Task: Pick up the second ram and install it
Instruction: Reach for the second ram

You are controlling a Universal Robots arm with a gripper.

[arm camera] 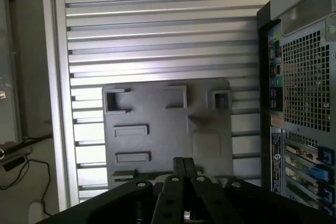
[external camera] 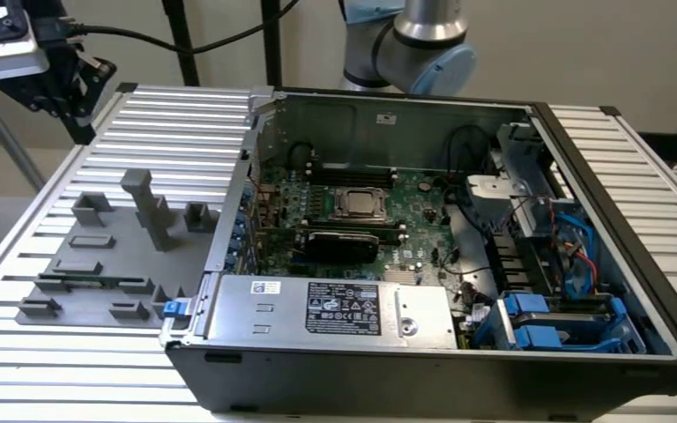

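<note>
Step in hand: approach for the pick; no grasp has been made. The end effector (arm camera: 181, 165) hangs above the grey tray (arm camera: 157, 109), its fingers pressed together and holding nothing. In the exterior view it appears near the far corner of the desk (external camera: 33, 370) only because it is high above the tray. The second ram (external camera: 94, 282) lies flat in a slot toward the tray's near edge, not yet lifted. The computer case (external camera: 433, 388) stands open just beside the tray, with the motherboard (external camera: 415, 189) exposed. Judgement: the pick calls for spread fingers, alignment across the stick's narrow width, and a straight descent clear of the tall post (external camera: 148, 207).
</note>
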